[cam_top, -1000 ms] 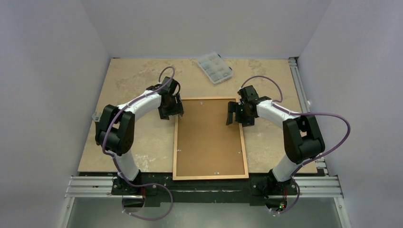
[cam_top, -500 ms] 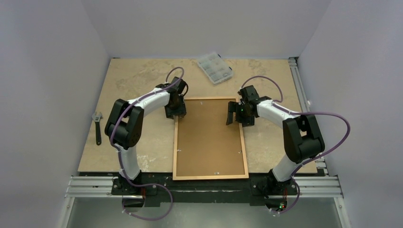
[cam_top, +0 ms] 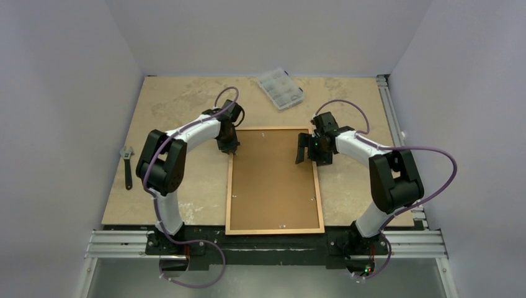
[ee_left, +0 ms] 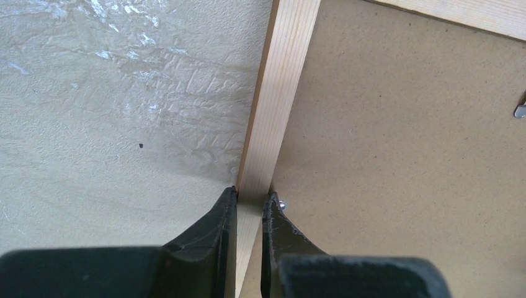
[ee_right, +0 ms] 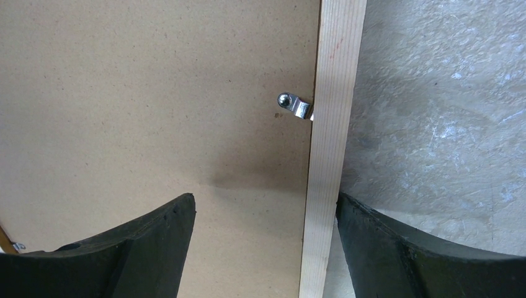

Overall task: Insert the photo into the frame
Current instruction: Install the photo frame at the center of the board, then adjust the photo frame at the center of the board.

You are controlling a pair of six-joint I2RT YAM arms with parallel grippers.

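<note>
The frame [cam_top: 229, 194] lies face down in the middle of the table, its brown backing board [cam_top: 274, 180] filling it. The photo is hidden. My left gripper [cam_top: 230, 148] is at the frame's far left corner area. In the left wrist view its jaws [ee_left: 250, 197] are shut on the pale wooden left rail [ee_left: 282, 93], one finger on each side. My right gripper [cam_top: 310, 152] stands open over the right rail [ee_right: 332, 124]. One fingertip [ee_right: 363, 226] rests outside the rail and the other hangs over the board. A metal clip [ee_right: 295, 107] sits just ahead.
A clear compartment box [cam_top: 280, 88] lies at the back of the table. A wrench [cam_top: 127, 166] lies near the left edge. An aluminium rail [cam_top: 389, 105] runs along the table's right side. Another small clip [ee_left: 282, 203] sits by my left inner finger.
My left arm swung in to the frame's left rail and its jaws closed on it, uncovering the wrench. The right arm and frame have not moved.
</note>
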